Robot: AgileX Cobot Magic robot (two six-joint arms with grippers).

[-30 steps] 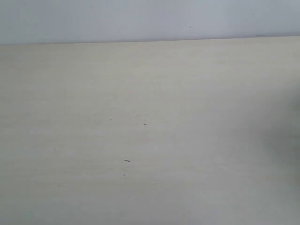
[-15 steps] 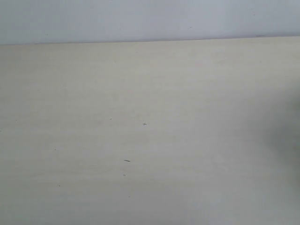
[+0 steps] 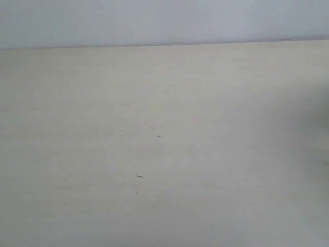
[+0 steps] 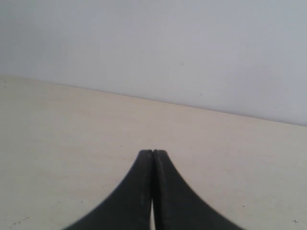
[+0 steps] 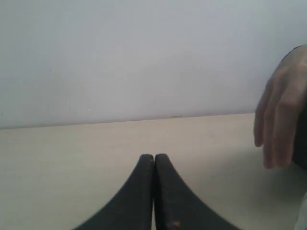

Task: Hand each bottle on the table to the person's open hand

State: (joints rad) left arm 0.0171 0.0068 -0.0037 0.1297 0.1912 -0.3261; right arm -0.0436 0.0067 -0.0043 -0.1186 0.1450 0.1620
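**Desk:** What do the grippers show?

**Photographer:** The left gripper [image 4: 152, 154] has its two black fingers pressed flat together with nothing between them, poised over the table [image 4: 67, 129]. The right gripper [image 5: 154, 157] is the same: jaws closed tip to tip, empty, above the same pale surface.

**Desk:** And beyond them?

**Photographer:** In the right wrist view the person's hand [image 5: 280, 112] hangs at the frame's edge, well apart from the closed fingers. It is blurred, its fingers loosely together and pointing down toward the tabletop, with a dark sleeve [image 5: 302, 134] behind it. A plain pale wall [image 4: 168, 48] rises behind the table's far edge.

**Desk:** The wide shot?

**Photographer:** Beige tabletop with faint grain, a small dark fleck [image 3: 139, 176] and a tiny speck [image 3: 158, 136] near the middle, and a soft grey shadow [image 3: 321, 139] at the right edge.
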